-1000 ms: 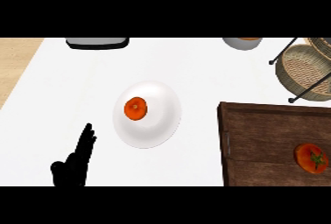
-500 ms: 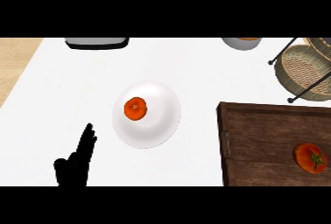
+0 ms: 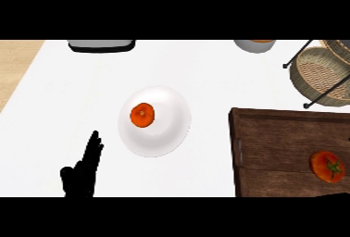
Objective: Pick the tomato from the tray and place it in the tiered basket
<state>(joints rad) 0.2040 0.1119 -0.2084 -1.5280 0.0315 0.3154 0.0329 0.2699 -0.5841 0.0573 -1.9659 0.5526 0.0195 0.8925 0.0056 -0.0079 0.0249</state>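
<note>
Counter [image 3: 205, 69]: white top; it bears everything listed below.
Tray [image 3: 273, 139]: dark wood, at your lower right, running out of view at the right and lower edges.
Tiered basket [image 3: 321, 76]: wire frame with woven bowls, upper right, just past the tray's far edge. This is your destination.
Plate [image 3: 167, 136]: white, mid-counter, left of the tray and apart from it. It is no part of the job.
Left hand [image 3: 80, 171]: lower left, fingers straight and pointing up, holding nothing, at rest, well apart from the tray.
Right hand: just entering view at the lower right, by the tomato.
Tomato [image 3: 328, 166]: red with a green calyx, lying untouched on the tray near its right side.
Orange fruit [image 3: 142, 115]: on the plate. It is a lookalike, so do not take it.
Step in hand: the pick looks not yet begun. The tomato lies on the right-hand side, so that hand seems better placed. Come down from above, curl round the fruit without nudging it, since it may roll, and lift clear of the tray's rim before heading for the basket.
</note>
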